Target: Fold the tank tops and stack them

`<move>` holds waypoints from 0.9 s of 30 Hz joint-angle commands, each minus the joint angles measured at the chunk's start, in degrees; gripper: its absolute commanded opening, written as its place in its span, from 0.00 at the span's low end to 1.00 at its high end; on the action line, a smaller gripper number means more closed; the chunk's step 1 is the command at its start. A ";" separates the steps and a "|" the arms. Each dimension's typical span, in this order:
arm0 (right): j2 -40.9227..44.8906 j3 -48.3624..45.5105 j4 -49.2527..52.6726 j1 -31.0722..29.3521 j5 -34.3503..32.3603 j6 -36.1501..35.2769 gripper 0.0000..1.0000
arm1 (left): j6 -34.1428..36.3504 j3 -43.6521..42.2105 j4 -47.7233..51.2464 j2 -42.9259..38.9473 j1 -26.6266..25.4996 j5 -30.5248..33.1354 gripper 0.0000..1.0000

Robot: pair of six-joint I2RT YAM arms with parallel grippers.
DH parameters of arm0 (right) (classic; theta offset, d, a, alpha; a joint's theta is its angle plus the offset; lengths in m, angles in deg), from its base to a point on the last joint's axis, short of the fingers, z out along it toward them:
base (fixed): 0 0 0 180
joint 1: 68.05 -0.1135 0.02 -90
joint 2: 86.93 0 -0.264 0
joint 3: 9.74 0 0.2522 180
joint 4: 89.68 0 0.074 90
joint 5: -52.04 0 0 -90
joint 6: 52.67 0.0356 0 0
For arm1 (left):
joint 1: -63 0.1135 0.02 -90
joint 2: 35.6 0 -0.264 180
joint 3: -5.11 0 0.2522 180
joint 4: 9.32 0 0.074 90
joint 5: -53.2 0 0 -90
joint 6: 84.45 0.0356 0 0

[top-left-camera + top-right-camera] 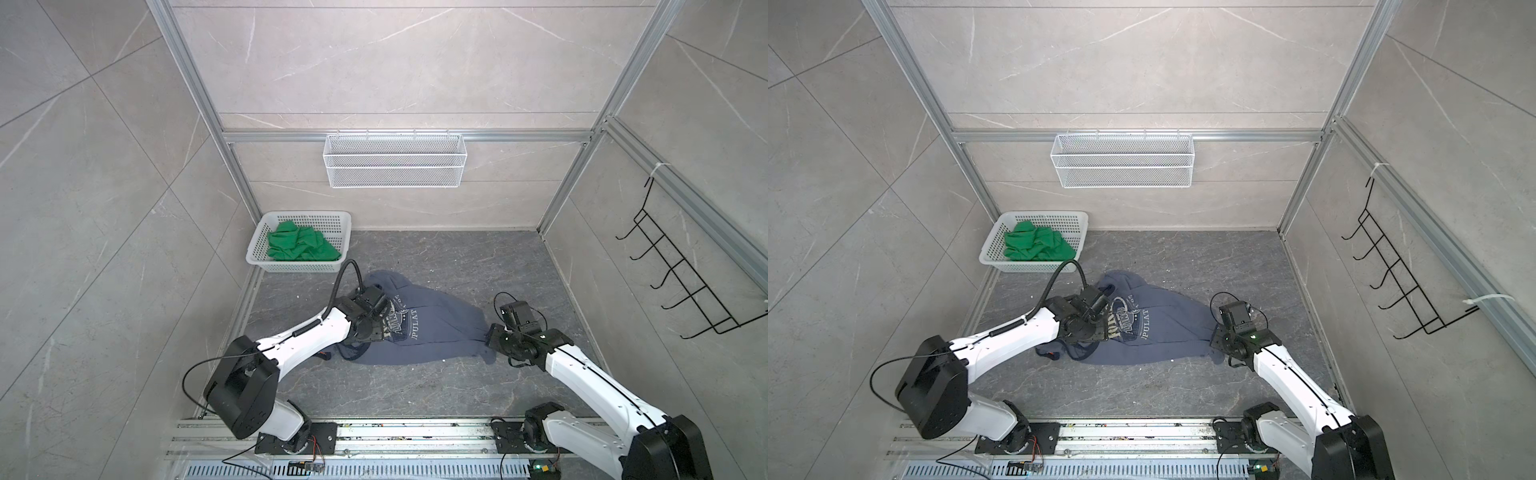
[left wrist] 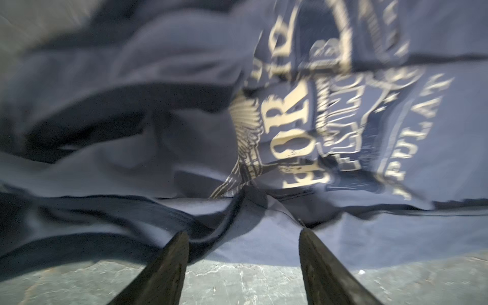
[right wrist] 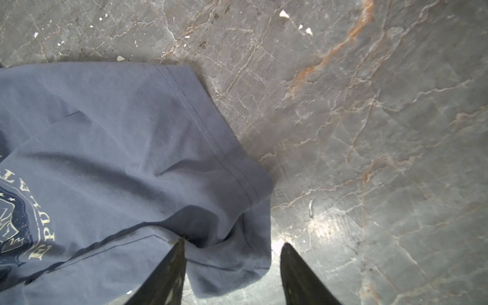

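Observation:
The slate-blue tank top [image 1: 432,332] [image 1: 1163,328] lies crumpled on the grey floor between both arms, its white lettering facing up. My left gripper [image 2: 243,232] [image 1: 376,328] hovers over its left part. The fingers stand open, with cloth [image 2: 158,132] and bare floor between them, gripping nothing. My right gripper [image 3: 234,242] [image 1: 489,334] is open at the top's right hem. A loose corner of the cloth [image 3: 118,145] lies between its fingers, one fingertip on the fabric, the other over the floor. The green tank top [image 1: 301,247] [image 1: 1038,247] sits bunched in the white basket [image 1: 307,215] [image 1: 1042,216].
The white basket stands at the back left corner of the floor. A white wire mesh tray [image 1: 395,166] hangs on the back wall. A black hook rack [image 1: 681,270] hangs on the right wall. An aluminium rail [image 1: 395,436] with both arm bases runs along the front.

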 commanded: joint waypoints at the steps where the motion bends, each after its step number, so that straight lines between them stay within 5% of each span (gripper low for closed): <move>1: 1.06 -0.14 0.27 -0.15 0.37 0.79 0.59 | -1.68 0.22 -4.03 1.19 0.40 -3.00 0.68; 8: 1.06 -1.10 -0.36 -0.17 1.14 0.87 0.59 | -1.20 -0.57 -7.15 5.50 1.06 -3.87 0.61; 27: 0.71 -1.25 0.71 -0.17 -0.70 1.13 0.58 | -0.47 -2.91 -9.25 2.91 1.77 -2.45 0.10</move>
